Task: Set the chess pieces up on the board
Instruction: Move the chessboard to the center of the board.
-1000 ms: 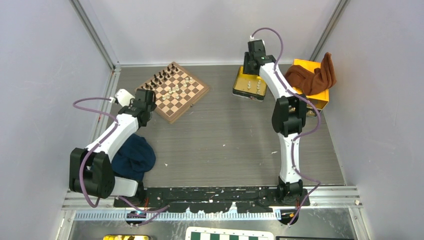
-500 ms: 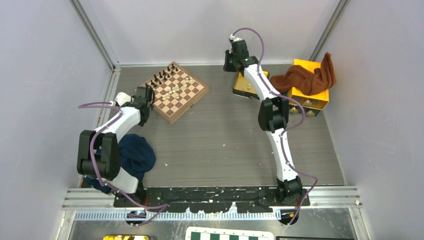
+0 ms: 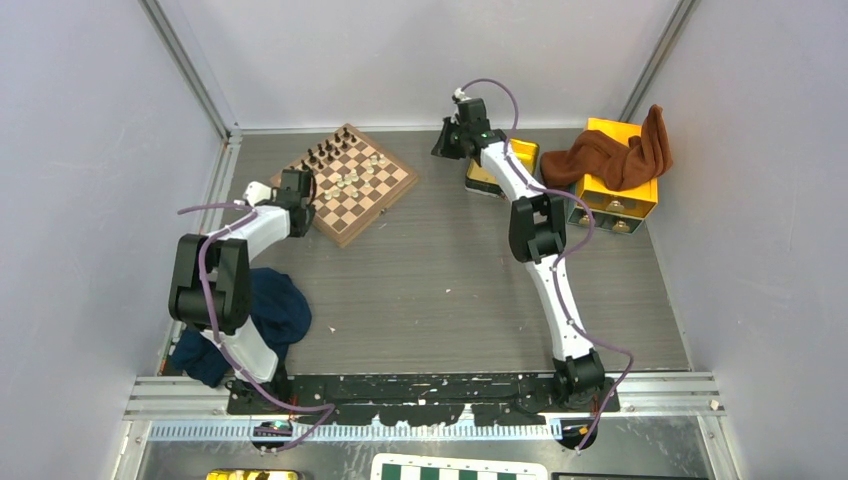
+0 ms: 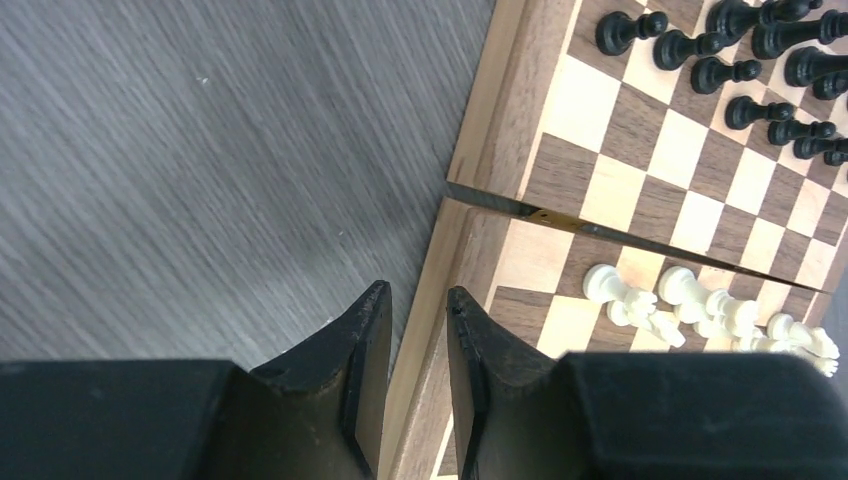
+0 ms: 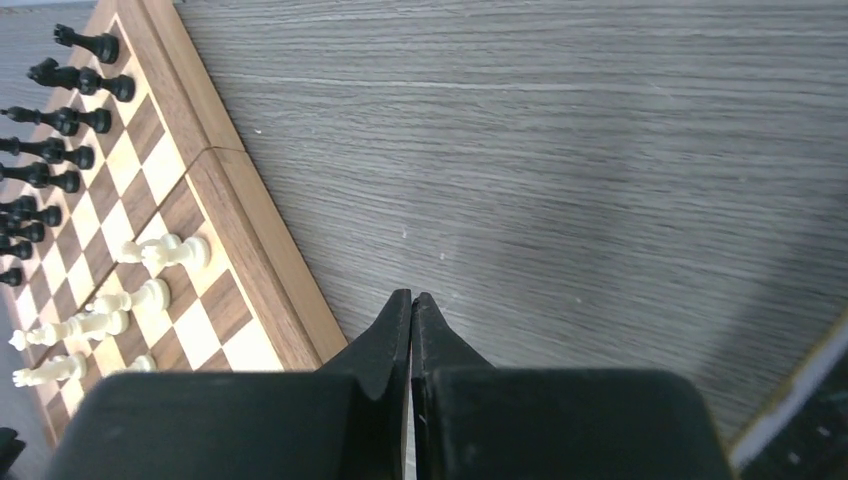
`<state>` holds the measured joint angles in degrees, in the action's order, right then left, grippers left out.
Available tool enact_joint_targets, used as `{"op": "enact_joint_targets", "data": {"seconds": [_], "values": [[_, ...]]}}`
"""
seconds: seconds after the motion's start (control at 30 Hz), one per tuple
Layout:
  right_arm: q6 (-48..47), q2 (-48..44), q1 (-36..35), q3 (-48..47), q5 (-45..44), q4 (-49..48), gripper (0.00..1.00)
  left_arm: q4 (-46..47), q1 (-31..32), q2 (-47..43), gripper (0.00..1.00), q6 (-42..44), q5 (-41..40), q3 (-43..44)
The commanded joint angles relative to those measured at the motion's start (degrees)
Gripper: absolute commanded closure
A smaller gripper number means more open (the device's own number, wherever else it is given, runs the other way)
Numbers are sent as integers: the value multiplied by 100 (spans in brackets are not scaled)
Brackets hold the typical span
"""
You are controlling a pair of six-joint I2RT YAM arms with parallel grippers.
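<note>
Left wrist view: left gripper (image 4: 417, 295) barely parted, empty, over the border of the board (image 4: 500, 150), chess pieces (image 4: 640, 300) standing on it; right gripper (image 5: 412, 300) shut, nothing visible inside. Risk of nudging board and toppling nearby cream pieces by descending here.

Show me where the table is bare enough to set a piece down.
Widest bare patch: the table between the board and the right arm. The board's near-corner squares are bare too. Crowded: its far half with pieces, the far-right corner with yellow boxes and brown cloth, the blue cloth near-left.
</note>
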<state>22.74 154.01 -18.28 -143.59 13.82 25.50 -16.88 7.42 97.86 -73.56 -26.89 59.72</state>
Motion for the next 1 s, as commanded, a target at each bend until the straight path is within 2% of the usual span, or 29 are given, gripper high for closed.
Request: {"op": "enact_joint_targets", "data": {"seconds": [0.0,0.37,0.97], "values": [[500,156,-110,-443,463,-633,96,389,-27,88,72,-130,38,199],[1007,593,-264,-790,664,-963,99,589,-30,233,73,-194,142,147],[907,638,-410,-689,683,-867,99,435,-30,-250,78,-274,-282,-260]]}}
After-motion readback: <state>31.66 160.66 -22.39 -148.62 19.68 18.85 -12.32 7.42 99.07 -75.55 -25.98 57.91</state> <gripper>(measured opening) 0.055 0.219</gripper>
